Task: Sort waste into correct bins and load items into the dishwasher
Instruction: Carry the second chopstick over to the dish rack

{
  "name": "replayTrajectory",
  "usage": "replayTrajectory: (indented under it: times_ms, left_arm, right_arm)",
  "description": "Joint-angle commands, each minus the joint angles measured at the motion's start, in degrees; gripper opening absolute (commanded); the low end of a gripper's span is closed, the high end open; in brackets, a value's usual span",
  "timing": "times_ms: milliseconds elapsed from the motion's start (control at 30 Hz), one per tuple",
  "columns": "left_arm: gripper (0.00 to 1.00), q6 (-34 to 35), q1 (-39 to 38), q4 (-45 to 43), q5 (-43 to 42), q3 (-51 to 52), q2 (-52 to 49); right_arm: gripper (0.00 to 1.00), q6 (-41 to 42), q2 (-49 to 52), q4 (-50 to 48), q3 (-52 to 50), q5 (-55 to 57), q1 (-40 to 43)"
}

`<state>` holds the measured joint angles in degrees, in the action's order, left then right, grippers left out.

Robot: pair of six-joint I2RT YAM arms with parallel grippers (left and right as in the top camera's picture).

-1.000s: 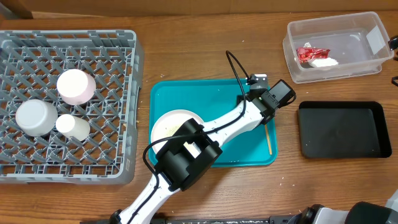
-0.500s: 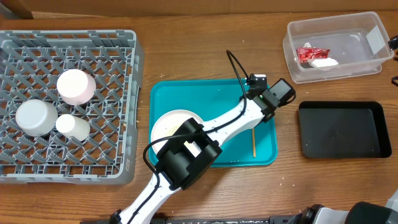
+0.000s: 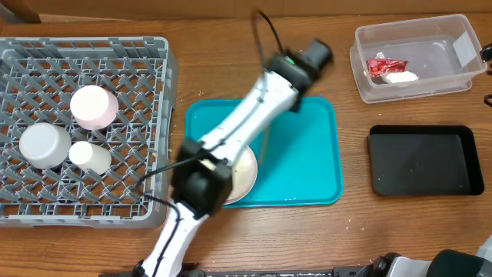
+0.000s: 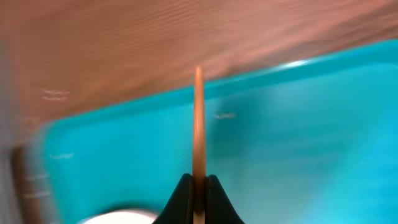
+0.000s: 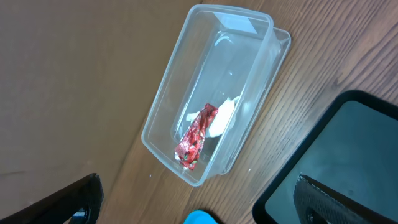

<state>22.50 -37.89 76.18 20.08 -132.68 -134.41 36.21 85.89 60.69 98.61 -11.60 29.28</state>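
1. Swinging up and left across the teal tray (image 3: 307, 169), the left arm has come away from the tray's right edge, where it was reaching a second ago; the overhead view smears it with motion.
2. The left gripper (image 4: 198, 190), apart a second ago, is now clamped on one wooden chopstick (image 4: 198, 124); the stick points straight out from the fingertips above the tray, and the spot by the right rim where it lay is bare.
3. That reads as the pick done and the carry toward the dish rack (image 3: 84, 214) begun; the rack already holds three white pieces (image 3: 94, 106), well apart from the arm.
4. The large white plate (image 3: 244, 175) remains on the tray, partly under the arm; a second chopstick I cannot find.
5. The right gripper (image 5: 198, 183) hangs spread wide, holding nothing, with the clear tub (image 5: 249, 68) ahead of it; inside, the red wrapper (image 5: 194, 140) and white tissue (image 5: 222, 118) lie touching; the black tray (image 3: 423, 161) sits near the tub.
6. Everything rests on a brown wooden table (image 3: 215, 54); no room beyond it shows.
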Motion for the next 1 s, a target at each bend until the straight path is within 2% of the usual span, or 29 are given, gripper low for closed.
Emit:
replayTrajectory:
  times_ms: [0, 67, 167, 233, 400, 500, 700, 967]
  left_arm:
    - [0.04, -12.31, 6.25, 3.56, 5.31, -3.3, 6.23]
    - [0.04, -16.13, 10.82, 4.98, 7.37, -3.3, 8.02]
    - [0.04, -21.86, 16.79, 5.62, 5.95, -3.3, 9.2]
    - [0.04, -25.46, 20.11, 6.19, 2.84, -3.28, 9.18]
    - [0.04, -33.05, 28.44, 6.03, -12.24, -2.05, 9.07]
    - [0.04, -32.79, 33.22, 4.85, -17.09, -0.59, 9.07]
    - [0.04, -32.76, 38.73, 3.28, -20.22, 1.68, 9.07]
    - [0.04, -31.06, 40.98, 0.79, -20.04, 7.21, 9.07]
  right_arm:
    - [1.0, -0.26, -0.22, -0.28, 0.09, 0.44, 0.33]
    - [1.0, -0.26, -0.22, -0.28, 0.09, 0.44, 0.33]
    - [1.0, -0.26, -0.22, -0.28, 0.09, 0.44, 0.33]
    - [1.0, -0.26, -0.22, -0.28, 0.09, 0.44, 0.33]
    - [1.0, -0.26, -0.22, -0.28, 0.09, 0.44, 0.33]
    - [1.0, -0.26, -0.22, -0.28, 0.09, 0.44, 0.33]
    - [1.0, -0.26, -0.22, -0.28, 0.09, 0.44, 0.33]
    - [1.0, -0.26, -0.22, -0.28, 0.09, 0.44, 0.33]
